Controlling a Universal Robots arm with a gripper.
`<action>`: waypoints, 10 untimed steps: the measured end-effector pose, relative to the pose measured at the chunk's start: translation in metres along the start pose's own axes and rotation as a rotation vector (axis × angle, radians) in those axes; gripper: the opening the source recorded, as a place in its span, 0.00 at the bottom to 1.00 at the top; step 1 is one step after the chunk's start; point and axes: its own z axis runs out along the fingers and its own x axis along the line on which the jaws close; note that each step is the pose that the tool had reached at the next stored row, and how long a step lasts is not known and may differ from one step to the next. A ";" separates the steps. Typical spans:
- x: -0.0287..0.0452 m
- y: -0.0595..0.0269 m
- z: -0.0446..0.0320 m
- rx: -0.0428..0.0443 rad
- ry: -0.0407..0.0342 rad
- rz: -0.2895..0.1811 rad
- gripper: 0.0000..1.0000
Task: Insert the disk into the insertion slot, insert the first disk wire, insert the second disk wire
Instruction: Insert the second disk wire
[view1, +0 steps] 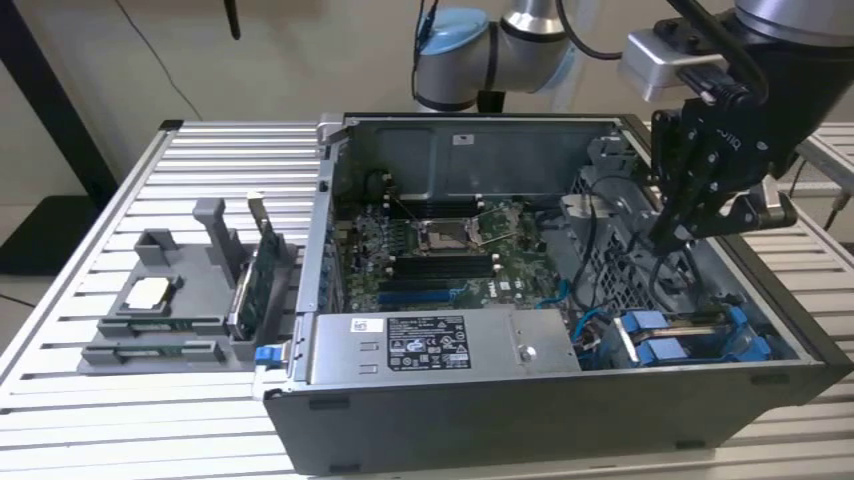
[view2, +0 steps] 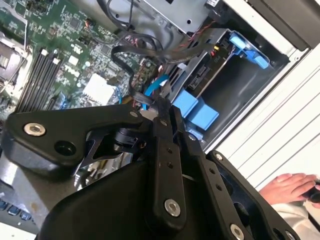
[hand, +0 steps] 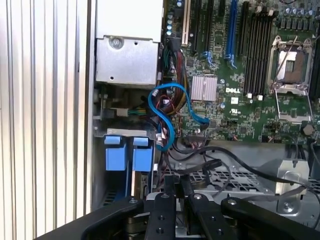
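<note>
- The black two-fingered gripper (view1: 671, 238) is hanging above the open dark grey computer case (view1: 534, 420), at about three o'clock of the case in the exterior view.
- In both wrist views its fingers (hand: 170, 186) are sitting narrow, almost together. They are most likely pinching something thin.
- Just beyond the fingertips in the first wrist view, a bundle of thin black wires (hand: 220, 165) is looping over a perforated silver metal cage (hand: 235, 180).
- A light blue flat data cable (hand: 167, 112) is curling near the fingertips, running towards the green motherboard (view1: 434, 250).
- The disk (view1: 654, 335), a flat drive framed by a bright blue plastic carrier, is lying in the case's corner at about four o'clock, below the gripper in the exterior view.
- It is sitting inside the insertion slot (view2: 240, 82), a dark grey metal bay; the carrier's two blue tabs are standing side by side at its mouth.
- A boxy grey power supply with a black-and-white sticker (view1: 427, 345) is lying at six o'clock of the case.
- The case is resting on a slatted aluminium table (view1: 80, 400).
- At nine o'clock on the table, a grey plastic parts holder (view1: 174, 300) is standing well apart from the gripper.
- In the second wrist view, a person's hand (view2: 292, 187) is resting beyond the case.
</note>
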 end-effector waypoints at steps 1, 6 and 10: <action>0.0003 0.0010 0.0004 0.0011 0.0000 -0.002 0.16; 0.0016 0.0035 0.0027 0.0046 -0.0005 -0.013 0.16; 0.0026 0.0039 0.0053 0.0050 -0.0011 -0.027 0.16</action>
